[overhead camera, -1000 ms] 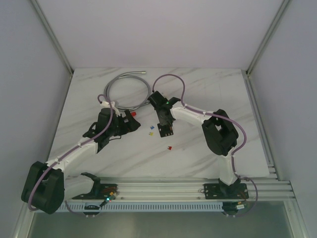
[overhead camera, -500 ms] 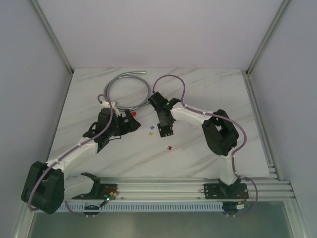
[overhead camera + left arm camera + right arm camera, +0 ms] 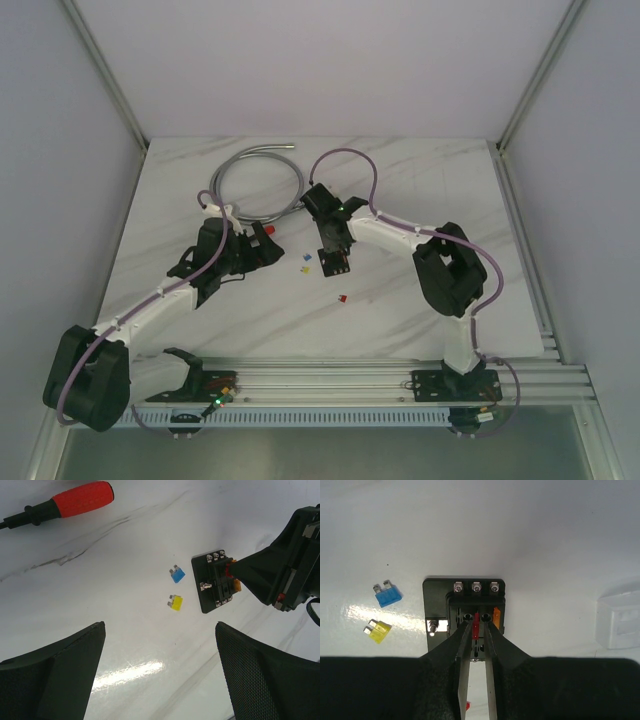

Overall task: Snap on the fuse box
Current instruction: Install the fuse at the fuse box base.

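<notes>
Over fuse box (image 3: 438, 600), pincer (image 3: 476, 624) (slit-wide) around fuse (image 3: 476, 629)

We see bright, even overhead light; glare streaks the glossy worktop (image 3: 127, 672) in both wrist views; shadows soft.

Overhead; wrist close-ups of fuse box (image 3: 205, 597)

table (image 3: 420, 180): white marble-look top, grey veins | back wall (image 3: 320, 60): plain, pale lavender tint | side walls (image 3: 50, 200): same | corner posts (image 3: 106, 70): aluminium, at far corners | near edge: slotted aluminium rail (image 3: 330, 378) | light: soft, one glare patch (image 3: 131, 671) on tabletop
</notes>
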{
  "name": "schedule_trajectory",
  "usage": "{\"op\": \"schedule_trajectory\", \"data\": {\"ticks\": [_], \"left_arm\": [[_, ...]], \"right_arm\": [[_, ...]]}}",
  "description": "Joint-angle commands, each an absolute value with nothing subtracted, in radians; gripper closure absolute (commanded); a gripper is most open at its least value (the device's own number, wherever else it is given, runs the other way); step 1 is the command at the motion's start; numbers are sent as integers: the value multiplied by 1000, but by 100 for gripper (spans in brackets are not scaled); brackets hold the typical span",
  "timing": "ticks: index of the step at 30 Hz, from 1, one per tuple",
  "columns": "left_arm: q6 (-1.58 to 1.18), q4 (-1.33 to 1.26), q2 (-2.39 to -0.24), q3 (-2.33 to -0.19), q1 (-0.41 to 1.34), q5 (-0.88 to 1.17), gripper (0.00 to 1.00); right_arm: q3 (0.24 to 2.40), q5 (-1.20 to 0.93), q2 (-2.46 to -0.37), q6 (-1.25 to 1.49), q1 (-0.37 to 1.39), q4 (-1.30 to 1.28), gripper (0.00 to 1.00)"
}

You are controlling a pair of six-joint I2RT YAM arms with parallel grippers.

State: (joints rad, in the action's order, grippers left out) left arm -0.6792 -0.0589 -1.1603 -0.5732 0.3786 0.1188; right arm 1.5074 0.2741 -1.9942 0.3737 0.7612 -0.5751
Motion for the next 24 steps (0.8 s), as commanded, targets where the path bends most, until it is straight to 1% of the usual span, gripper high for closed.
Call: {"op": "schedule_trajectory", "data": {"ticks": [1, 15, 24], "left_arm": [[-682, -63, -1152, -599, 372, 135, 0], [-682, -57, -1148, -601, 373, 135, 0], [-682, -55, -1147, -601, 374, 137, 0]], "right_arm": [[1487, 291, -1962, 386, 769, -569, 79], [1486, 265, -1997, 382, 766, -565, 94], [1487, 213, -2031, 359, 745, -582, 97]]}}
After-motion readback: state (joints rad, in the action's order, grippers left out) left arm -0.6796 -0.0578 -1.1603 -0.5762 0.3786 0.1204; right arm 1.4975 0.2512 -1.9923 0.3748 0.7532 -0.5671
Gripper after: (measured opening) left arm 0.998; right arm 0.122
